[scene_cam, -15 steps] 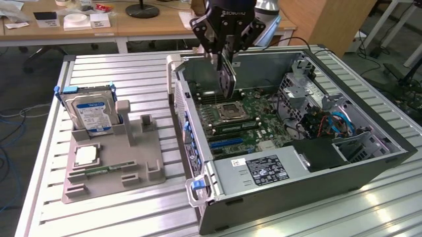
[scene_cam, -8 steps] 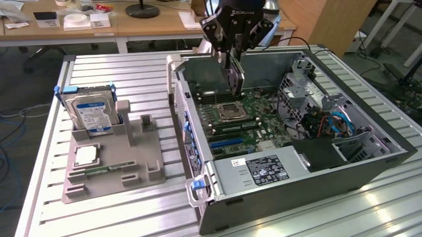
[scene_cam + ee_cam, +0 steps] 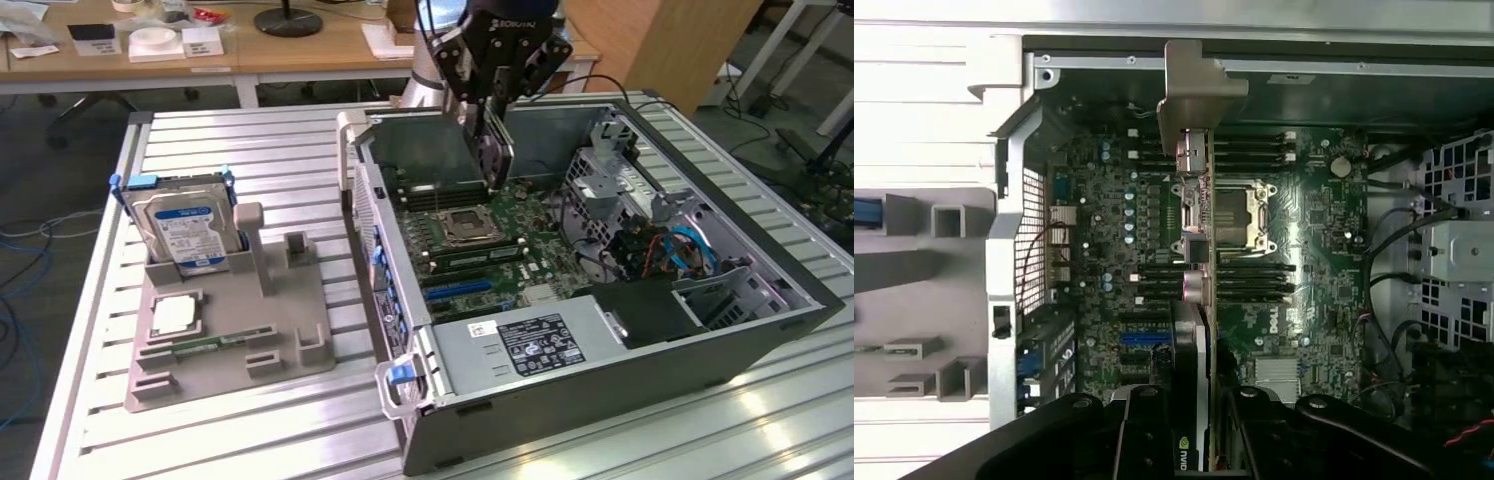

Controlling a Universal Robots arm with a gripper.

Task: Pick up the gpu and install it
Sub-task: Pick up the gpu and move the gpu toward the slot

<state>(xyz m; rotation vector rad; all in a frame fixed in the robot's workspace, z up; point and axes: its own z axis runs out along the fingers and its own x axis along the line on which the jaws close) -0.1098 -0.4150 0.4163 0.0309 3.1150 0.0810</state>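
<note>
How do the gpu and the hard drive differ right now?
The gpu is a thin card; the hard drive is a boxy block with a blue label. The gpu hangs in the gripper over the motherboard; the hard drive stands in the grey holder. Both stand on edge.

Pale wooden desk behind a slatted metal table, wooden cabinet nearby, dark floor.

Gripper: black, angular housing with white lettering across its upper face, only partly legible. Fingers are glossy black linkage bars with rounded shoulders and round pivot pins at the joints. Behind the gripper, a pale grey cylindrical arm segment, with a thin black cable running down beside it.
</note>
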